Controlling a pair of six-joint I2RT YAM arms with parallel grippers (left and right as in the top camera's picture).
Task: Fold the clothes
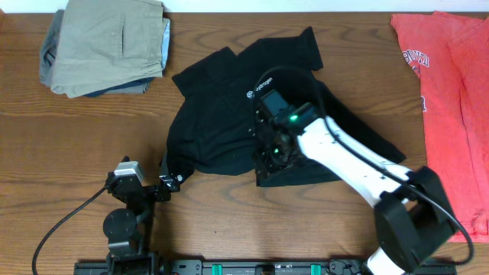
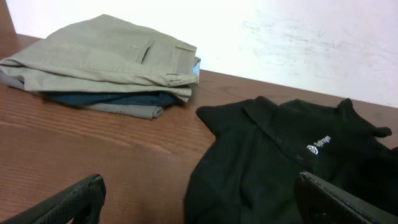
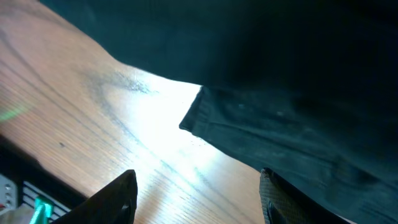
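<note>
Shirt (image 1: 221, 114) hem lies ahead of spread right gripper (image 3: 196, 199); left gripper (image 2: 199, 205) likewise spread.

One black collared shirt (image 1: 221, 114) lies at the middle of the single wooden surface (image 1: 252, 221). One red-orange T-shirt (image 1: 451, 92) lies at the right edge. One stack of folded clothes (image 1: 107, 42) sits far left, showing three layers: khaki on top, dark blue, then grey. How many garments that makes cannot be told. There are two robot arms, the left arm (image 1: 126, 202) and the right arm (image 1: 348, 164).
</note>
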